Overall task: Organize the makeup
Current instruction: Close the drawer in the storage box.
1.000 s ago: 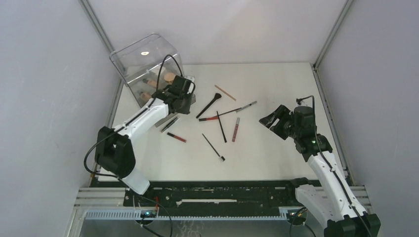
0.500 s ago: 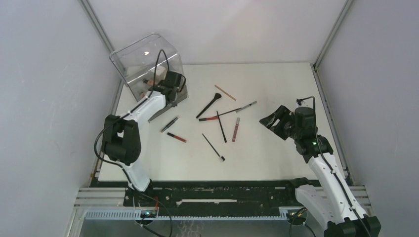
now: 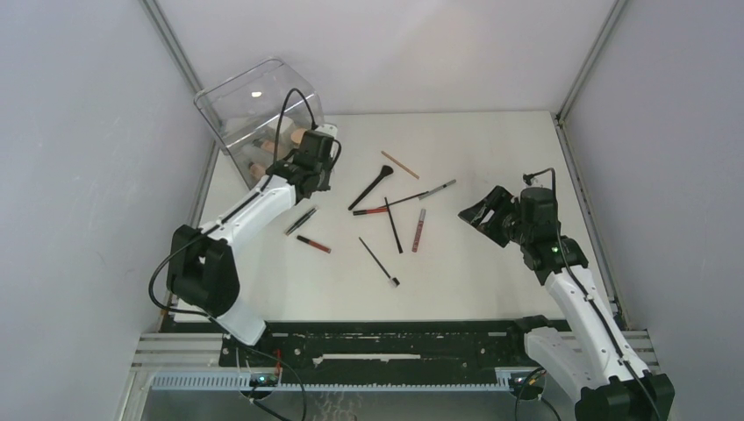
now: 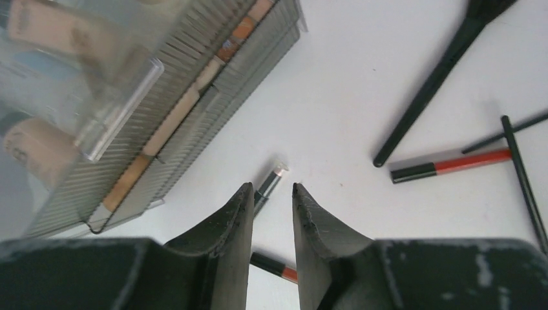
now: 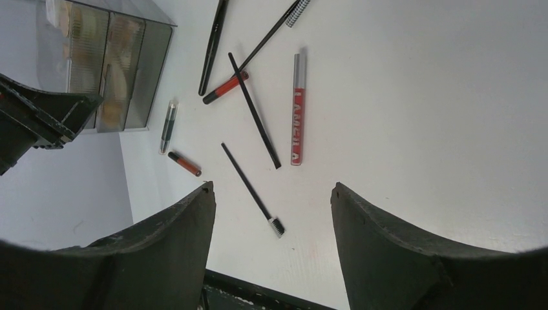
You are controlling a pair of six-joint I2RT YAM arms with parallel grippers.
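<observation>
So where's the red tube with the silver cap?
Top view: the red tube lies mid-table, right of a thin black brush, left of the right gripper.

L jaws narrow, R jaws wide

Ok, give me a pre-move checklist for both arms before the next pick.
1. Left tool empty: ok, narrow gap, nothing between.
2. Right tool open and empty: ok.
3. Tools well apart from each other: ok.
4. Red lip tube lying free, nothing over it: ok.
5. Clear box open to receive: cannot tell.
6. All makeup stowed: not ok, black brush and others lie loose.
</observation>
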